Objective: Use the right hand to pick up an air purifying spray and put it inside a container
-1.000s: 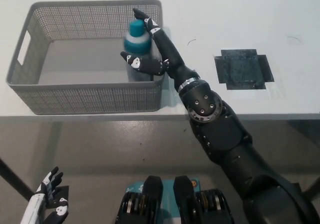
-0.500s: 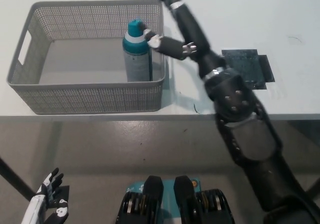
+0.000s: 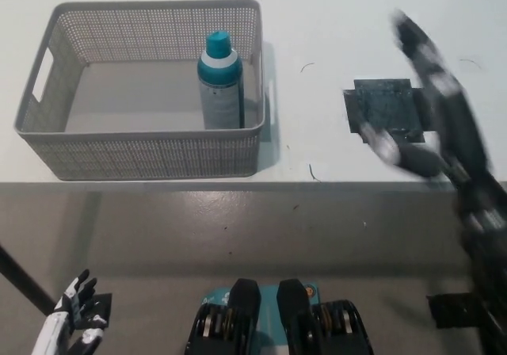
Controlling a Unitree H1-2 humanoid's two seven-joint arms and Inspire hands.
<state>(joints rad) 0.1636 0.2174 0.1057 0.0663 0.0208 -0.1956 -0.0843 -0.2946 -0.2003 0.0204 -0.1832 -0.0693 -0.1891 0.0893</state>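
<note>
Head view: my right hand (image 3: pixel 428 93) has swung clear of the basket (image 3: pixel 142 153) and now hangs blurred over the table (image 3: pixel 317 22), above the dark patch (image 3: pixel 380 109), well apart from the spray (image 3: pixel 219 78). Its fingers look spread and it holds nothing. A second ago those fingers were wrapped round the spray over the basket's right end; half a second ago they had let go and were lifting away. The spray stands upright inside the basket, near its right wall. I judge the placing done, with only the retreat left. My left hand (image 3: pixel 75 319) rests low at the left, fingers apart, holding nothing.
</note>
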